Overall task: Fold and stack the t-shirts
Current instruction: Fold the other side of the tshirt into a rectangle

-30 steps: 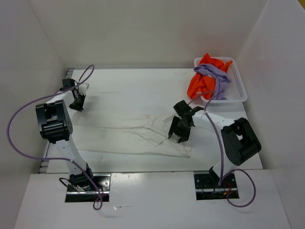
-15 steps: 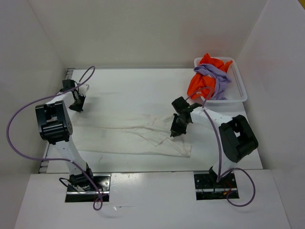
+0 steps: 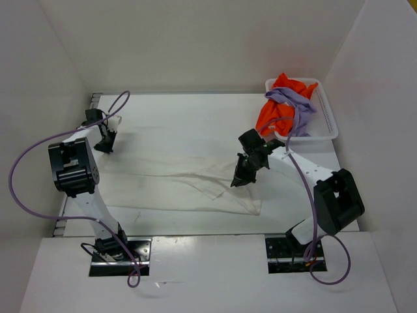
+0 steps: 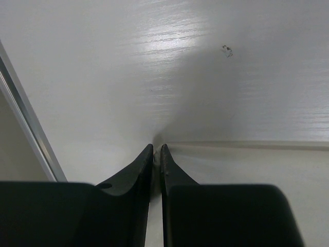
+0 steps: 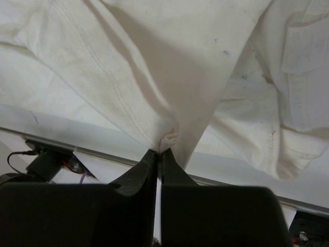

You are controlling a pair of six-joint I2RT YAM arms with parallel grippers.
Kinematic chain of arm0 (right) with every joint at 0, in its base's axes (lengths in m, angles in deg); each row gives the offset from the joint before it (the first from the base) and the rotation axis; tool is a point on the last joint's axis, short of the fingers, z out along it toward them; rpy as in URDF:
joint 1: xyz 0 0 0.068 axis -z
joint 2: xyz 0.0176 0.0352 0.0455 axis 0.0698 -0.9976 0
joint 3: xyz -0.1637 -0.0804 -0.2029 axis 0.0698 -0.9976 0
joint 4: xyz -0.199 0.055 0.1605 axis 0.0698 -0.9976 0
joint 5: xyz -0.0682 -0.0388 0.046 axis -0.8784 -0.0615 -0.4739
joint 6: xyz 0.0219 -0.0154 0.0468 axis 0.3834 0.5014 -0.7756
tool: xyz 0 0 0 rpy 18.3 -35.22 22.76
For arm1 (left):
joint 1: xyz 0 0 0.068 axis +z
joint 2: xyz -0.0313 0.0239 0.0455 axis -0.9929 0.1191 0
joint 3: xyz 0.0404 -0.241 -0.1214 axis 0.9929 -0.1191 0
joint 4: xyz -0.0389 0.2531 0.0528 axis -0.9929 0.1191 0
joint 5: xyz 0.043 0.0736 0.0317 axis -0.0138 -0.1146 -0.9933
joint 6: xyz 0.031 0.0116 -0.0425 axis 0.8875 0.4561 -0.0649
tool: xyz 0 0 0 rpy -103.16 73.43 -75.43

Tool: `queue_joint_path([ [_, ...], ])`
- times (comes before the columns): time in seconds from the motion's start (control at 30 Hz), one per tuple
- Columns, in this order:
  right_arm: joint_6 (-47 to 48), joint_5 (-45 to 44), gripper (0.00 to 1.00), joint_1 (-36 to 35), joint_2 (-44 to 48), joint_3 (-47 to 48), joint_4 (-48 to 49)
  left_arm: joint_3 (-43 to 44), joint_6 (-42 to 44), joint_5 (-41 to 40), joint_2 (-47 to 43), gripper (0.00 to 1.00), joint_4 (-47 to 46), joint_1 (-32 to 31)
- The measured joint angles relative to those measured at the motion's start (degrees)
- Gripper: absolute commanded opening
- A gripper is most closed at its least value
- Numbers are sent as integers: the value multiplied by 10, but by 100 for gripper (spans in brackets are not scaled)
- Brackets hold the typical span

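Observation:
A white t-shirt (image 3: 163,188) lies spread across the table (image 3: 189,124), pulled into a low ridge toward its right end. At the shirt's far left corner my left gripper (image 3: 103,149) is shut on a thin edge of the white t-shirt (image 4: 247,170), and its tips (image 4: 157,150) pinch the cloth. My right gripper (image 3: 236,183) is shut on a bunched fold of the white t-shirt (image 5: 154,62), which hangs off its tips (image 5: 158,153) above the table. An orange t-shirt (image 3: 273,117) and a lavender t-shirt (image 3: 296,104) lie crumpled in the basket.
The white mesh basket (image 3: 328,124) stands at the back right against the wall. White walls close in the table on three sides. A metal rail (image 4: 28,128) runs along the table's left edge, close to the left gripper.
My right gripper was open over the shirt's right part and has shut on a fold of it. That arm has lifted and drawn the cloth up. The left arm has not moved.

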Motion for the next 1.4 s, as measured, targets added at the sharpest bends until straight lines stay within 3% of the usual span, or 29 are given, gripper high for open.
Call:
queue_joint_path([
  [0.23,0,22,1,-2,0,0,-24,0,2,0,0,15,0,0],
  [0.27,-1,26,21,-3,1,0,-27,0,2,0,0,15,0,0],
  [0.3,-3,29,31,-4,1,0,-28,0,2,-1,0,15,0,0],
  [0.37,-1,33,47,-6,1,-1,-31,0,2,-2,0,15,0,0],
  [0.43,6,36,55,-8,1,-6,-36,0,2,-5,0,15,0,0],
  [0.6,26,20,56,-12,0,5,-62,0,2,-7,0,15,1,0],
  [0.83,51,-25,56,-26,-11,98,-48,0,3,-9,0,16,1,0],
  [1.13,90,-79,56,-43,-235,242,11,0,13,-11,0,16,4,0],
  [1.4,98,-105,57,-44,-304,280,19,0,13,-12,0,18,4,0],
])
